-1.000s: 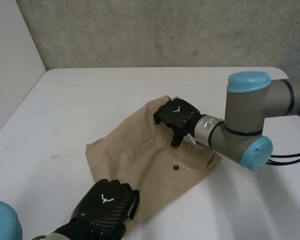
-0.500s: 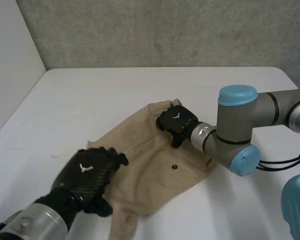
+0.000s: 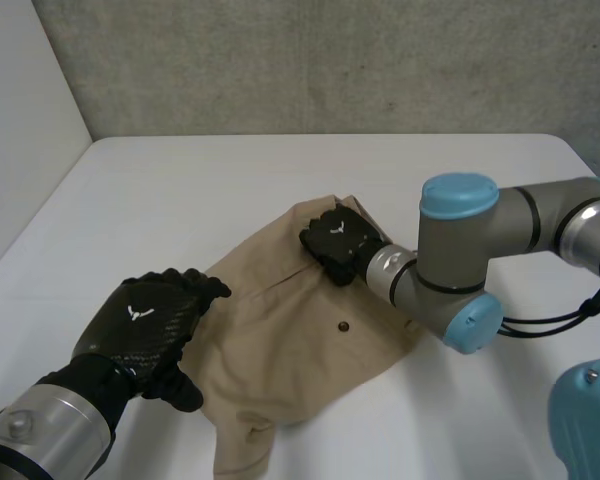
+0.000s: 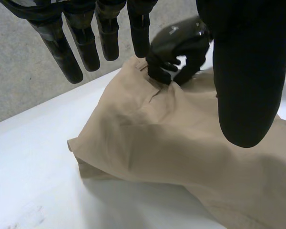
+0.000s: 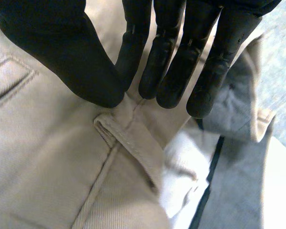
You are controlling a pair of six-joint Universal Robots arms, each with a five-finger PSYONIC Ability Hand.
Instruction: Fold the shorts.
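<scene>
One pair of tan shorts (image 3: 300, 350) lies crumpled near the middle of the table (image 3: 180, 190). We see it spread slantwise, with its waistband end at the far side and one leg trailing toward the near edge. The cloth is wrinkled and partly doubled over itself, and a small dark button (image 3: 342, 326) shows on the upper face. From the right wrist we make out a stitched pocket slit (image 5: 9, 78) lying flat. Beside it a raised strip of the waistband stands up, and the pale lining (image 5: 186, 181) shows where the cloth turns back.

At that far waistband corner sits the right hand (image 3: 332, 240), its fingers (image 5: 157, 57) and thumb closed together on the raised strip, pinching the cloth. The left hand (image 3: 145, 330) hangs over the side edge of the shorts. Its fingers (image 4: 66, 52) are straight and spread, the thumb is held apart, and nothing is held in it. Behind the table we see a grey wall (image 3: 330, 60).
</scene>
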